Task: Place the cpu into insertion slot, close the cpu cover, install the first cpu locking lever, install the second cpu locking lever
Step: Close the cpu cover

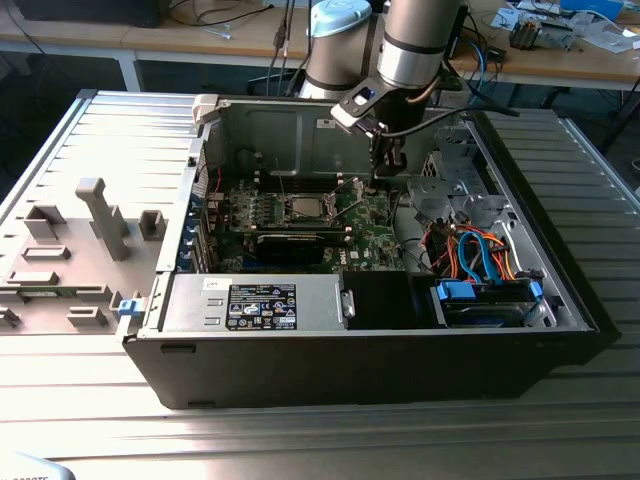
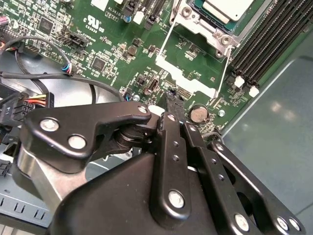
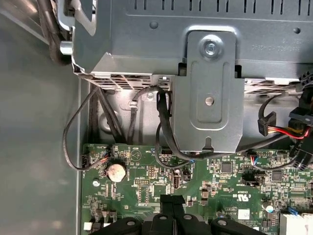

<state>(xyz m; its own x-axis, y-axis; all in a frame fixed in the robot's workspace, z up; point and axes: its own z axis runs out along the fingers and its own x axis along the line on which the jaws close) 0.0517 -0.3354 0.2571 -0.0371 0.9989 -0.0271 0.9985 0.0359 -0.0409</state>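
The cpu [image 1: 305, 207] shows its silver face in the insertion slot [image 1: 322, 213] on the green board inside the open computer case. In the second wrist view the cpu [image 2: 227, 9] has the cpu cover [image 2: 188, 20] raised open beside it as a silver frame. Two thin silver locking levers [image 2: 224, 68] stick out from the socket, unlatched. My gripper [image 1: 374, 180] hangs just to the exterior view's right of the socket, close above the board. Its black fingers [image 2: 166, 127] are shut together with nothing between them, and the gripper [image 3: 172, 199] tip points at the board.
A silver-grey box with a black label fills the case's near side, beside a blue drive cage [image 1: 485, 300] and orange and blue cables [image 1: 470, 250]. Memory slots [image 2: 264, 44], a coin cell [image 3: 116, 171] and a grey metal bracket [image 3: 208, 98] lie near the gripper. Grey fixture blocks [image 1: 100, 215] stand outside.
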